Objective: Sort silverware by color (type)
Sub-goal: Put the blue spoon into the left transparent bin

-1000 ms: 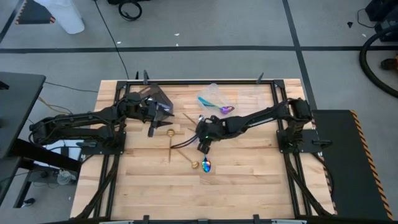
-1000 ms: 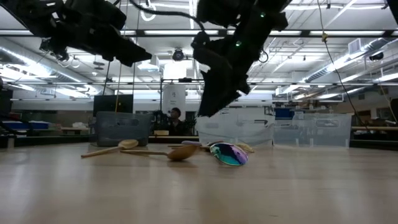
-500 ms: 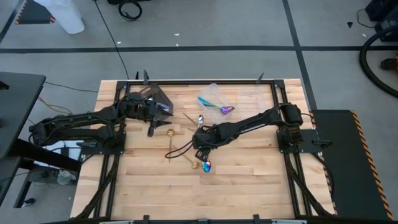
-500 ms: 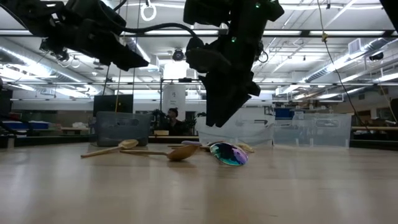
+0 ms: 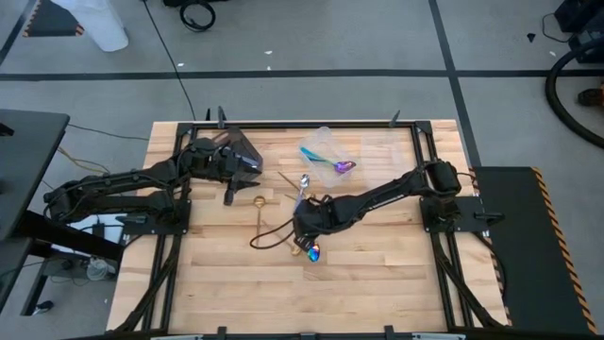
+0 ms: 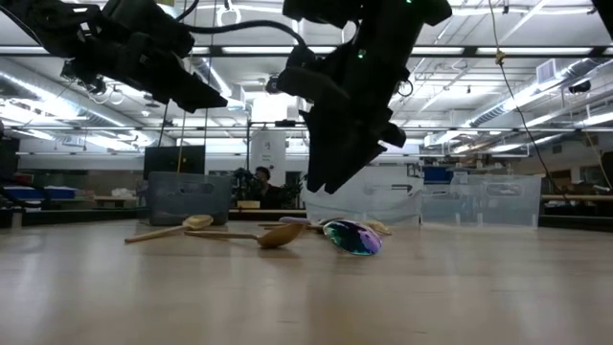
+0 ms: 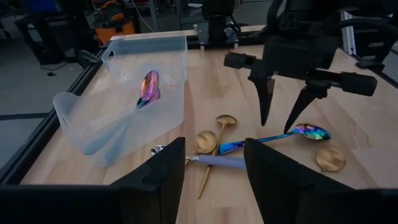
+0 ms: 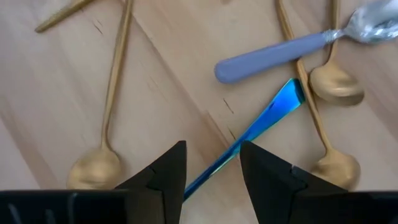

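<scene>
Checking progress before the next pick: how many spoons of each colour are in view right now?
Gold spoons: 4
Iridescent spoons: 3
Silver spoon: 1
Total: 8

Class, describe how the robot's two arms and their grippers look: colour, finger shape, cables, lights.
Both arms are dark, jointed and slim. The left gripper and right gripper each have two black fingers tapering to points. A black cable loops beside the right arm, which shows a small green light.
</scene>
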